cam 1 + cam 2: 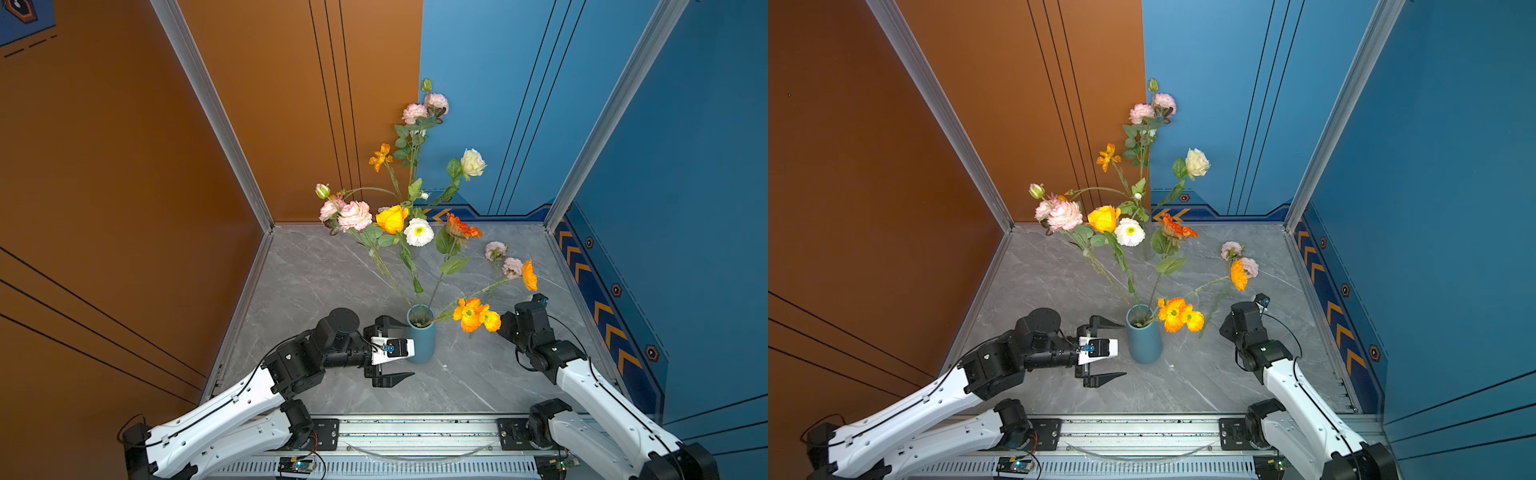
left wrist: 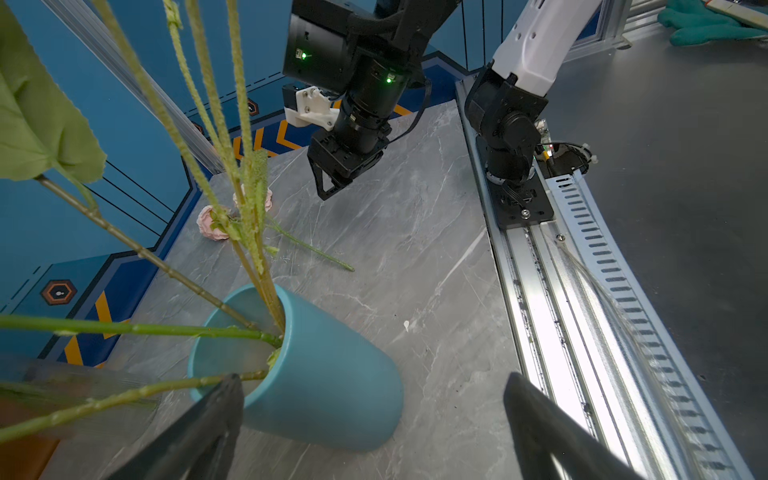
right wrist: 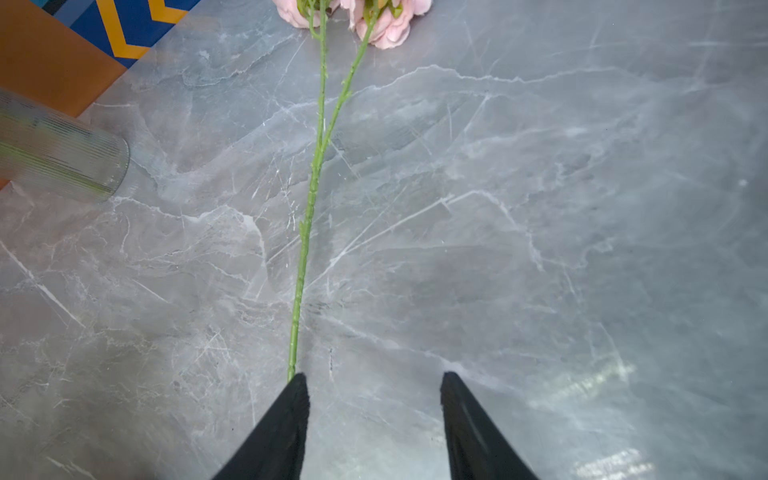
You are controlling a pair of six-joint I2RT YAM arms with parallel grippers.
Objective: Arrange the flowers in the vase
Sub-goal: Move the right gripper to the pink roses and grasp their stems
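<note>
One pink-bloomed stem (image 3: 309, 208) lies flat near the right edge of the table (image 1: 324, 282); other flowers (image 1: 392, 218) stand in the blue vase (image 1: 422, 340), front centre. Right gripper (image 3: 374, 376) sits at the stem's cut end, jaws apart, nothing pinched. Left gripper (image 1: 409, 351) gapes wide beside the vase; we reckon to steady it.

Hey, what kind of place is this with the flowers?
Most likely a robotics lab work cell: aluminium frame posts hold orange and blue wall panels around a marble-look tabletop, and two robot arms are mounted on a metal rail along its near edge.
</note>
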